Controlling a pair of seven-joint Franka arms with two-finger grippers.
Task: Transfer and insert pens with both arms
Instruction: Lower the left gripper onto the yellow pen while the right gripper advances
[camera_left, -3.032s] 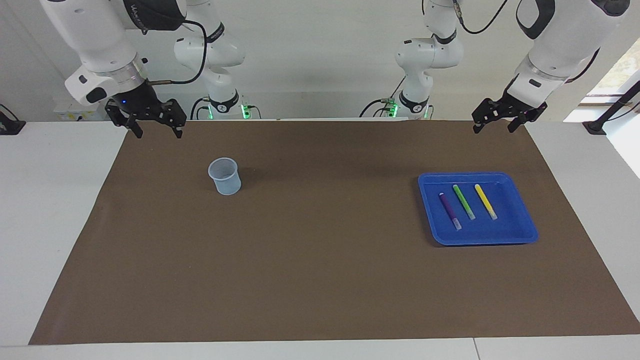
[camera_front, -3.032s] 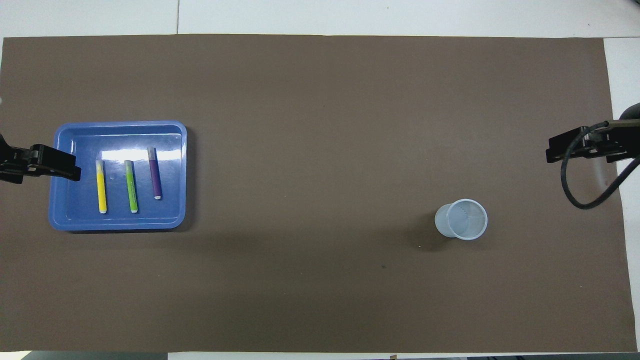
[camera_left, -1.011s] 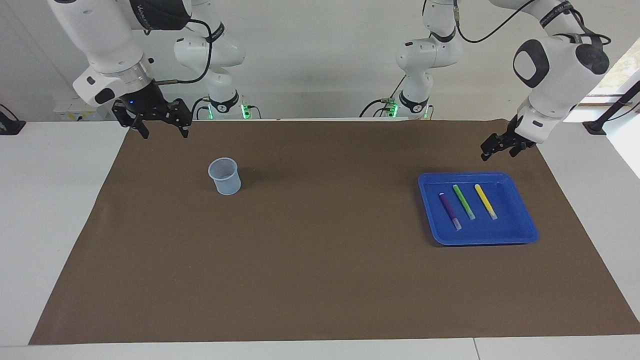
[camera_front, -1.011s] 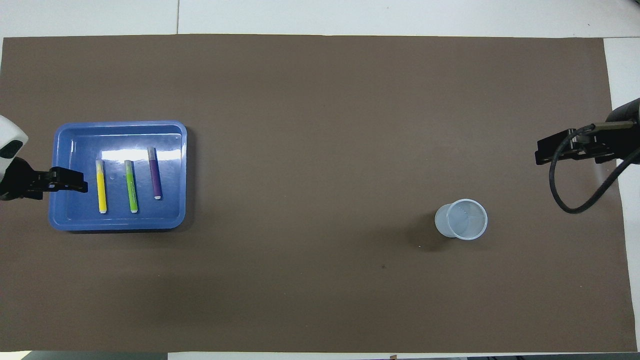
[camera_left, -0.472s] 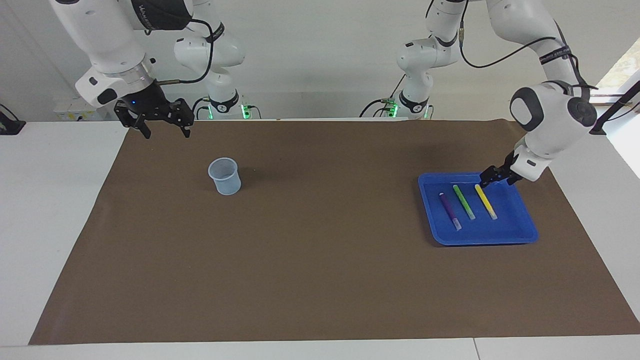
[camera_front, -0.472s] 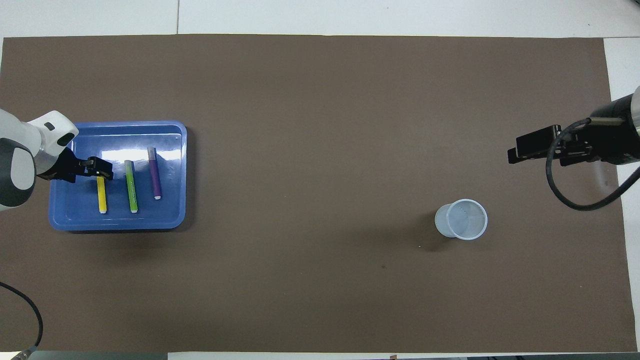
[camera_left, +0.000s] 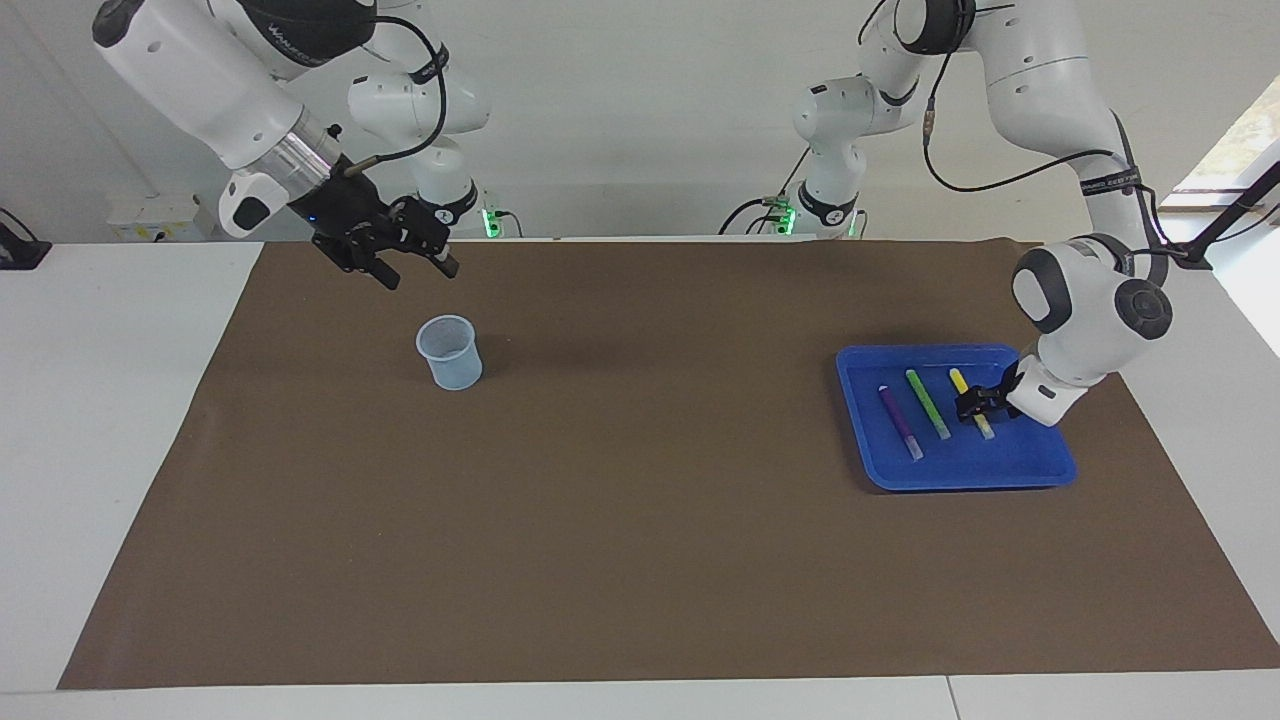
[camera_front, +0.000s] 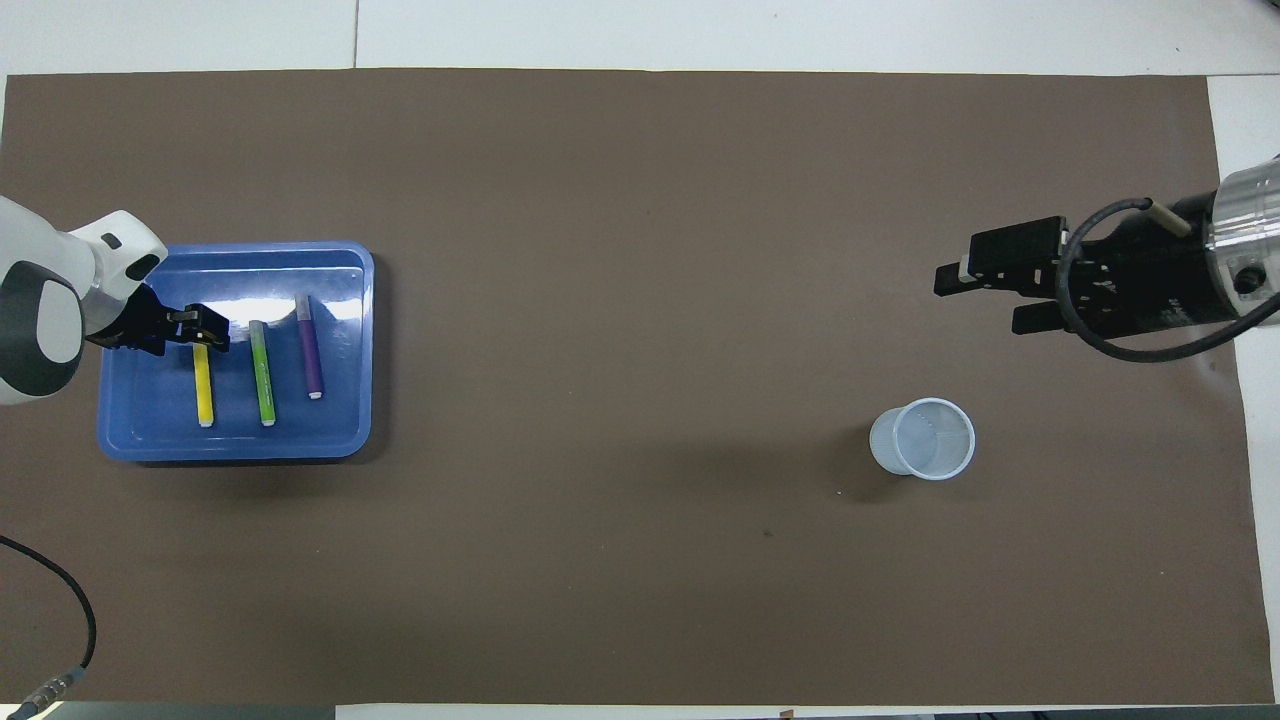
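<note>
- The left gripper (camera_left: 972, 408) has come down into the blue tray (camera_left: 1040, 470) since a moment ago; before, it hung above the tray's edge farther from the right arm. Now it sits low near one end of the yellow pen (camera_left: 970, 401), with one jaw at each side of it.
- Its jaws are narrowing, but I cannot tell if they already press the pen. The pen lies flat on the tray floor, so I judge that the grasp is starting and is not finished.
- Just beside these jaws, toward the right arm's end, lies the green pen (camera_left: 928, 403), and after it the purple pen (camera_left: 900, 421). Both are apart from the jaws and untouched, all three in the tray.
- The room here is small: the green pen is the near neighbour, and the tray's raised rim is close under the wrist. A straight lift up looks the safest way out.
- The right gripper (camera_left: 411, 265) has moved in from the counter's edge and hangs in the air near the clear cup (camera_left: 449, 351), with jaws spread wide and holding nothing.
- Between the tray and the cup the brown mat (camera_left: 640, 520) gives much free room for carrying and for a handover.
- The cup stands upright and alone, well apart from the mat's edges.
</note>
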